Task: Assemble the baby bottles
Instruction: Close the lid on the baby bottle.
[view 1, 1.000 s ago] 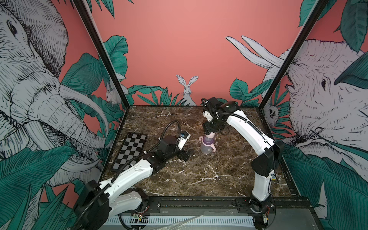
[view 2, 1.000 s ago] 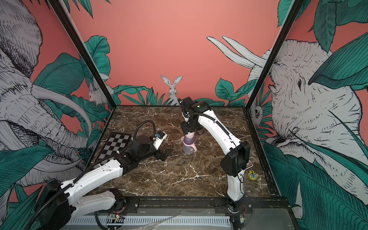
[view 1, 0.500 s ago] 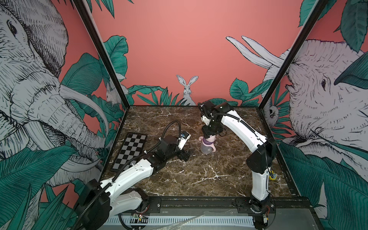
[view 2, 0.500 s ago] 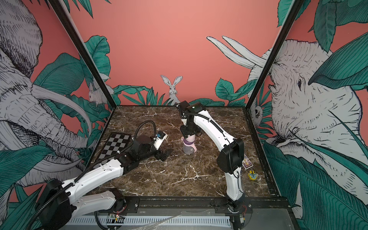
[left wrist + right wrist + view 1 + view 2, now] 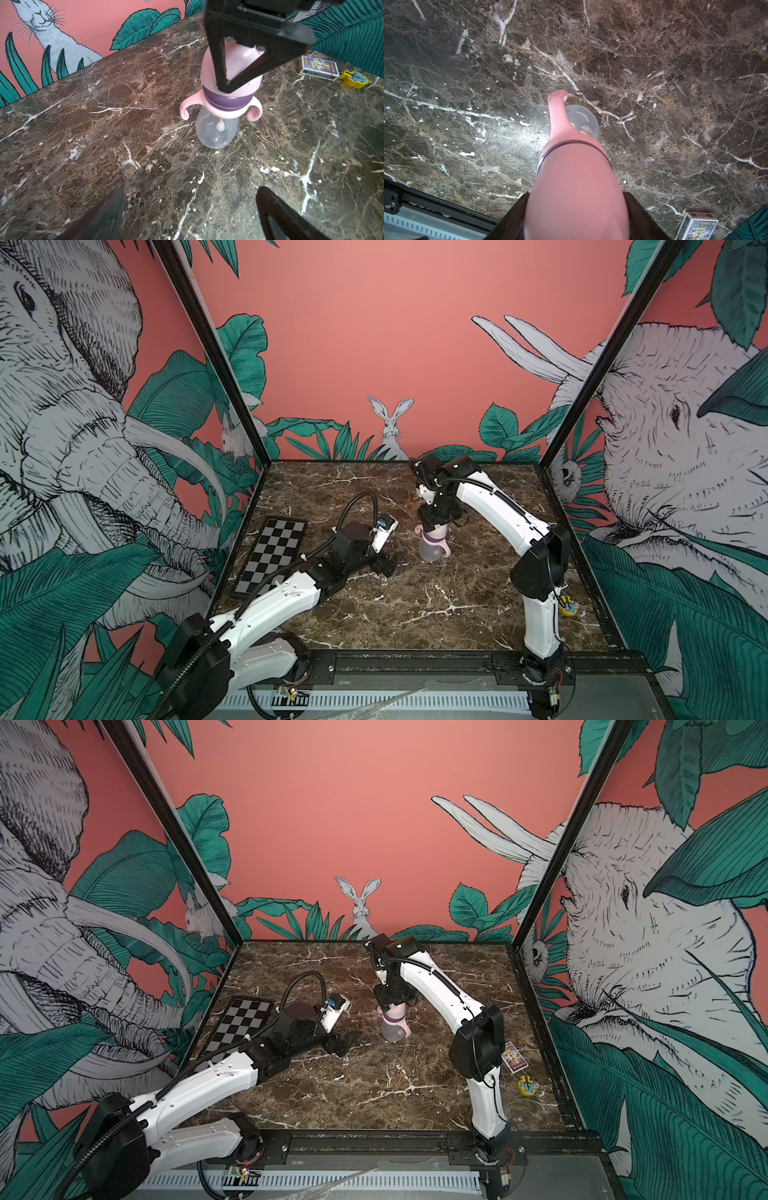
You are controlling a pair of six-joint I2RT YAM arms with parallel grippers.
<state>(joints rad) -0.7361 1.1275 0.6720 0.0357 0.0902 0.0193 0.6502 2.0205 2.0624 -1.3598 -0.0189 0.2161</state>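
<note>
The baby bottle (image 5: 432,545) (image 5: 392,1025) stands upright mid-table in one piece. In the left wrist view a pink dome cap (image 5: 207,72) sits on a purple collar (image 5: 226,101), above a pink two-handled ring (image 5: 255,112) and a clear body (image 5: 216,133). My right gripper (image 5: 434,526) (image 5: 392,1006) (image 5: 575,197) comes down from above, shut on the cap, a finger pressed against each side. My left gripper (image 5: 386,562) (image 5: 343,1044) (image 5: 191,193) lies low on the marble left of the bottle, open and holding nothing.
A checkerboard plate (image 5: 274,556) lies at the left wall. A small card box (image 5: 514,1057) (image 5: 319,68) and a yellow piece (image 5: 527,1086) (image 5: 354,79) sit by the right wall, behind the right arm's elbow. Walls enclose three sides.
The right arm's elbow has swung left and its wrist has turned above the bottle, the gripper staying on the cap. The bottle and left arm have not moved.
</note>
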